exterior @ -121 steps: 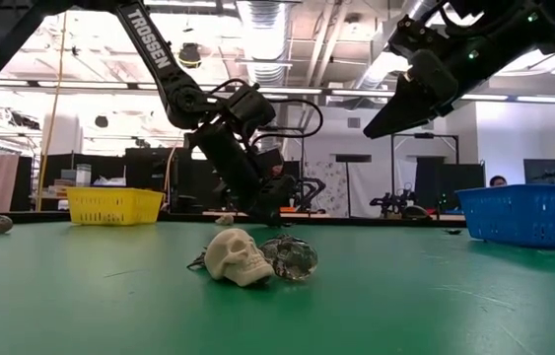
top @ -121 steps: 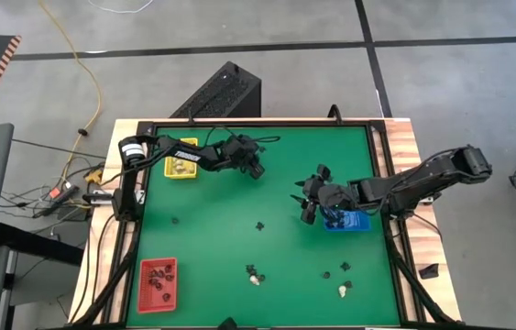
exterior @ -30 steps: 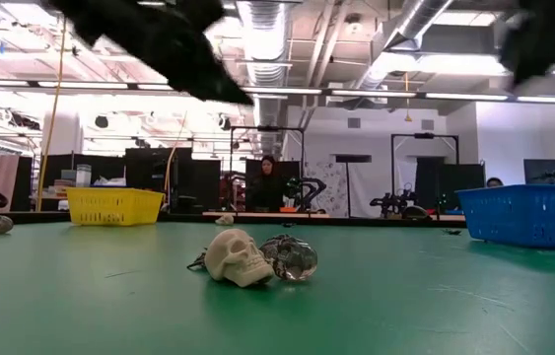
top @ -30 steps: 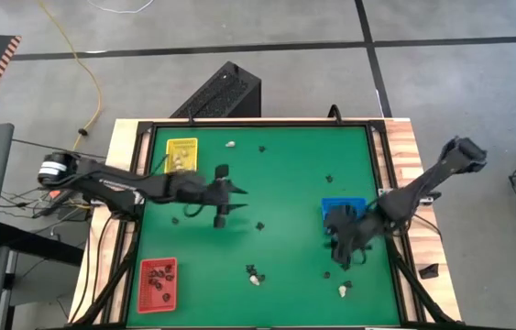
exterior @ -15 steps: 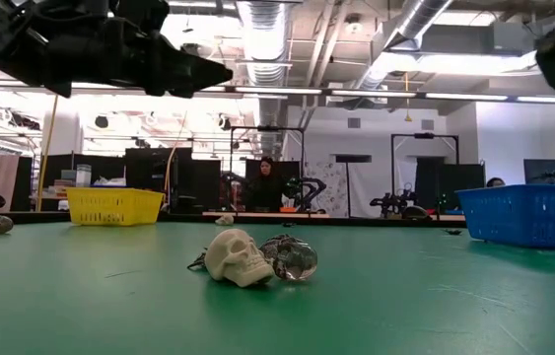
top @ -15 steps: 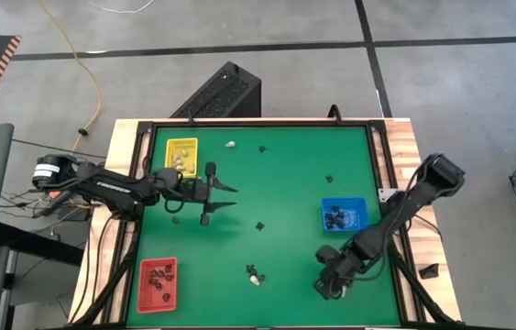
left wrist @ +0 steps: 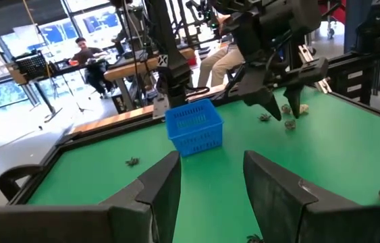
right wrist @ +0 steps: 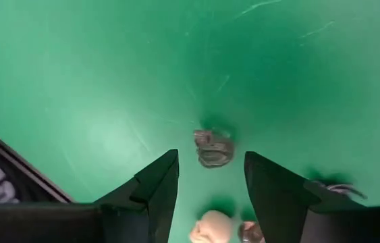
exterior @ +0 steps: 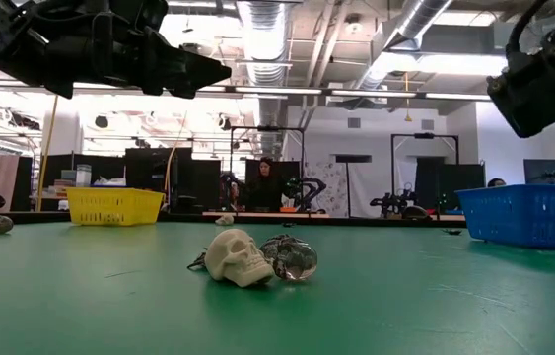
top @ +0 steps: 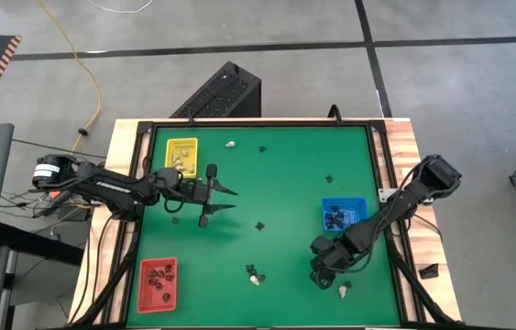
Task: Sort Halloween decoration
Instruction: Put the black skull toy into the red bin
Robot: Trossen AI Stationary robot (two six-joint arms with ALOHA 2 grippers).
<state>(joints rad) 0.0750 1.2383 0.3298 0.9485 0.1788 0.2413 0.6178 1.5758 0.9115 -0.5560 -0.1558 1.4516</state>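
Note:
The Halloween decoration lies scattered on the green mat point(top: 276, 183): a cream skull point(exterior: 237, 256) with a clear trinket point(exterior: 293, 258) beside it, a cream one point(top: 344, 291), and black ones point(top: 260, 225). My right gripper point(top: 320, 275) hangs open near the mat's near right corner, fingers slanting down. A small dark trinket point(right wrist: 213, 148) lies just ahead of its fingertips, a cream one point(right wrist: 210, 229) below the gap between them. My left gripper point(top: 225, 199) is open and level over the mat's left half, holding nothing.
A yellow tray point(top: 181, 156) sits at the far left, a red tray point(top: 158, 282) at the near left, and a blue tray point(top: 344, 214) at the right, each with trinkets inside. People sit in the room beyond the table's far edge.
My right gripper has moved from beside the blue tray toward the table's near edge and come down close to the mat. My left gripper has drawn back a little toward the table's left edge and tipped up from slanting down to level.

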